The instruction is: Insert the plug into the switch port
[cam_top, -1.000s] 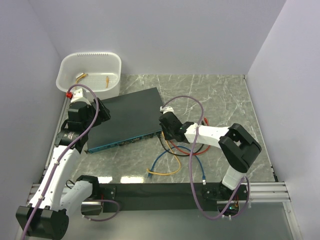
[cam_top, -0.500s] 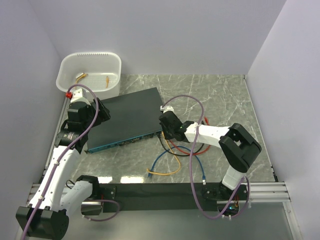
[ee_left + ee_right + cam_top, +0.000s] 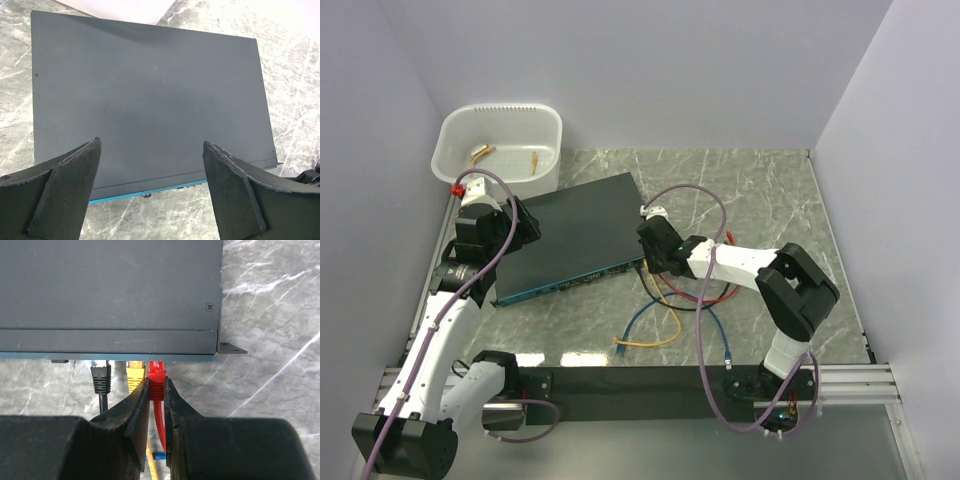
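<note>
One flat black box (image 3: 575, 232) lies on the marble table (image 3: 770, 190), its narrow teal face (image 3: 570, 283) turned toward the two arm bases. Three plugs stand side by side at the right end of that face: one black plug (image 3: 101, 378), one yellow plug (image 3: 135, 375) and one red plug (image 3: 156, 370). The right gripper (image 3: 156, 385) has both fingers clenched on the red plug, one on each flank. The plug's nose is at the switch port, which is hidden under the box's top edge; whether the plug is fully seated cannot be told. The left gripper (image 3: 152, 150) hangs released above the left part of the box lid, its two fingers (image 3: 70, 175) spread wide and grasping nothing. Loose cables (image 3: 665, 325) in red, yellow, blue and black lie tangled on the table in front of the box. One white tub (image 3: 545, 125) stands behind the box's left corner and holds two small orange pieces (image 3: 482, 153).
</note>
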`<action>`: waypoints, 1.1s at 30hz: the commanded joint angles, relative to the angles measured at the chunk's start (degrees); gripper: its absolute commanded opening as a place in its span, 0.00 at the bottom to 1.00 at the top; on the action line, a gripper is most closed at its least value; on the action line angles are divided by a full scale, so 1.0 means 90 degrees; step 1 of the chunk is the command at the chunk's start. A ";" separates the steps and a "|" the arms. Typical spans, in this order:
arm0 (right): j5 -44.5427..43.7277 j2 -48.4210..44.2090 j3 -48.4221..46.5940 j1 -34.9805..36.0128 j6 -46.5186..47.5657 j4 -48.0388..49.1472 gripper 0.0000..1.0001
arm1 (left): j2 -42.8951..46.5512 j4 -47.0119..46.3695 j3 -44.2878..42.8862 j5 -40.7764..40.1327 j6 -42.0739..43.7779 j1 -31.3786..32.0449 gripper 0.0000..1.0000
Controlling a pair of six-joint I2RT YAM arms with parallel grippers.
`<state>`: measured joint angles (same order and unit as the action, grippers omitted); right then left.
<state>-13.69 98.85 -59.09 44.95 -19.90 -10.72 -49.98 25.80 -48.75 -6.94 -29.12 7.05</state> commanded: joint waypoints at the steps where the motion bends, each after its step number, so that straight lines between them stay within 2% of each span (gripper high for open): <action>1: -0.0568 0.0012 -0.0875 -0.0229 0.0033 0.1787 0.00 | 0.0123 -0.0094 0.0026 -0.0049 0.0121 -0.0021 0.88; 8: -0.0422 0.0491 -0.0729 -0.0346 -0.0064 0.2069 0.00 | 0.0113 -0.0093 0.0036 -0.0039 0.0131 -0.0031 0.88; 14: -0.0383 0.0278 -0.0866 -0.0522 0.0033 0.2225 0.00 | 0.0045 -0.0093 0.0026 -0.0030 0.0140 -0.0022 0.88; 24: 0.0163 0.0687 -0.0681 -0.0522 0.0658 0.2783 0.00 | 0.0016 -0.0123 0.0026 0.0009 0.0160 -0.0031 0.88; 28: 0.0720 0.0531 -0.0583 -0.0531 0.0912 0.3066 0.00 | -0.0053 -0.0123 0.0007 0.0068 0.0160 -0.0031 0.88; 33: 0.0702 0.0657 -0.0885 -0.0541 0.1478 0.2793 0.00 | -0.0043 -0.0133 0.0016 0.0048 0.0150 -0.0031 0.88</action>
<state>-8.05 104.51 -61.69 40.32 -9.50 -0.40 -50.54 25.80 -48.75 -6.90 -29.10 7.03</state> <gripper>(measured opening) 0.197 0.883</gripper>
